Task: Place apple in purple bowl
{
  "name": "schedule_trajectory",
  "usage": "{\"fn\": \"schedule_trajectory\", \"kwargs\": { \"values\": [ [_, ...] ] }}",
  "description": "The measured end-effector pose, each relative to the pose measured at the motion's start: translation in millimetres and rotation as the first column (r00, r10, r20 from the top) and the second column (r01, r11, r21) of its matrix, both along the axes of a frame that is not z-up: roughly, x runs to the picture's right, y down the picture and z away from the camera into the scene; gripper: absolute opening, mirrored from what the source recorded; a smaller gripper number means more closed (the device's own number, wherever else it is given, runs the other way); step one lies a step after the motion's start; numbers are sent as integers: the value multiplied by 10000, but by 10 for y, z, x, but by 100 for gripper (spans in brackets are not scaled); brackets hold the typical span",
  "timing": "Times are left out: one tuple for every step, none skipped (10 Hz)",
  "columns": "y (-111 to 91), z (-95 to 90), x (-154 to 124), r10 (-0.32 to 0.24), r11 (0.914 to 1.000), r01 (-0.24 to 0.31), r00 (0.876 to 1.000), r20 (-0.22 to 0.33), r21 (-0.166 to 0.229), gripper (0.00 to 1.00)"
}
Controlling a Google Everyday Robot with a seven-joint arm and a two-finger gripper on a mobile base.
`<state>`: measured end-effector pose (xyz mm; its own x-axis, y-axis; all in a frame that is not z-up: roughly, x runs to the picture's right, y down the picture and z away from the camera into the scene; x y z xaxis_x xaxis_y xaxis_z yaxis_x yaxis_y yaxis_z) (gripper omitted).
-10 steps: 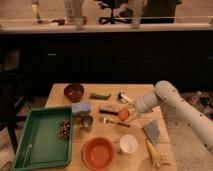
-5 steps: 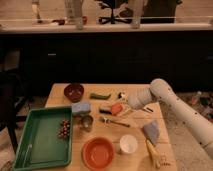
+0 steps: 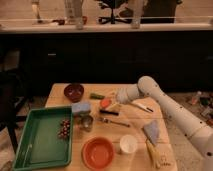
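The white arm [image 3: 170, 107] reaches in from the right across the wooden surface [image 3: 135, 117], and the gripper [image 3: 108, 104] sits to the right of the purple bowl [image 3: 74, 92], a little nearer the camera. The jaws are closed around the apple [image 3: 104, 103], a small red-orange ball at the very tip. The apple is near the purple bowl but apart from it, not over its rim. The fruit is held clear of the surface. A small green item [image 3: 96, 95] lies between the purple bowl and the gripper. Just in front of the purple bowl sits a blue sponge [image 3: 81, 107]. Further forward and left of the purple bowl is the green tray [image 3: 35, 145], with grapes [image 3: 64, 128] inside. Well in front of the purple bowl stand the orange bowl [image 3: 98, 152] and the white cup [image 3: 128, 144], side by side.
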<state>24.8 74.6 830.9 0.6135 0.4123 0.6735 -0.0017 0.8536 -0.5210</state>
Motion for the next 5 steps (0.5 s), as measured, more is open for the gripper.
{"fn": "schedule_trajectory", "kwargs": {
  "values": [
    [1, 1, 13, 12, 10000, -12, 10000, -14, -1, 0],
    [7, 5, 29, 36, 10000, -36, 10000, -27, -12, 0],
    [8, 6, 27, 32, 10000, -32, 10000, -27, -13, 0],
    [8, 6, 2, 3, 10000, -3, 10000, 1, -14, 0],
    [4, 6, 6, 16, 10000, -16, 10000, -7, -5, 0]
  ]
}}
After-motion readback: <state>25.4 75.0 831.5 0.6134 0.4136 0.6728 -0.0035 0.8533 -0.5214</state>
